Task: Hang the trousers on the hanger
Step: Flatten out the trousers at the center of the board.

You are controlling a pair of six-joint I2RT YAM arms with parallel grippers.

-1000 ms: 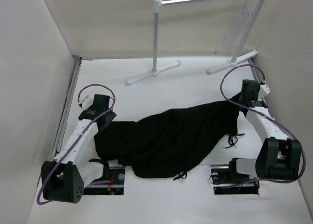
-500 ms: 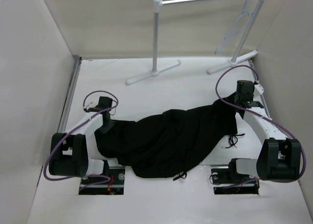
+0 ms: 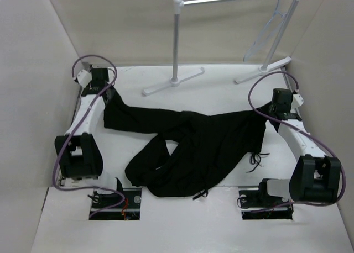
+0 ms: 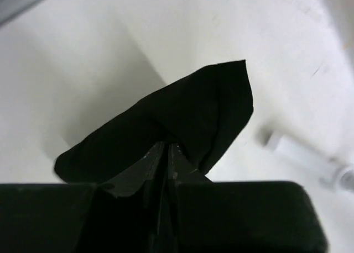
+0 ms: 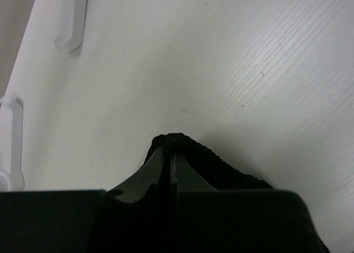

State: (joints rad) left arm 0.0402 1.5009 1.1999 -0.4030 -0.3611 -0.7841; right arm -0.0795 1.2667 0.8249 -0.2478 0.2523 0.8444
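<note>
The black trousers (image 3: 193, 148) lie spread across the table, one leg stretched to the far left. My left gripper (image 3: 109, 93) is shut on the end of that leg; the cloth bulges past the fingers in the left wrist view (image 4: 182, 112). My right gripper (image 3: 269, 116) is shut on the waist edge at the right; a small fold of cloth (image 5: 182, 145) sits between its fingers (image 5: 146, 173). The pale hanger (image 3: 271, 29) hangs from the right end of the rack's bar, apart from both grippers.
The white garment rack (image 3: 177, 40) stands at the back, its flat feet (image 3: 174, 82) on the table. A drawstring (image 3: 257, 159) trails from the waist near the right arm. Walls close in left, right and behind.
My left gripper has moved far back and left with the trouser leg, pulling it out straight. The bunched cloth at the left has unfolded. The right gripper stays about where it was.
</note>
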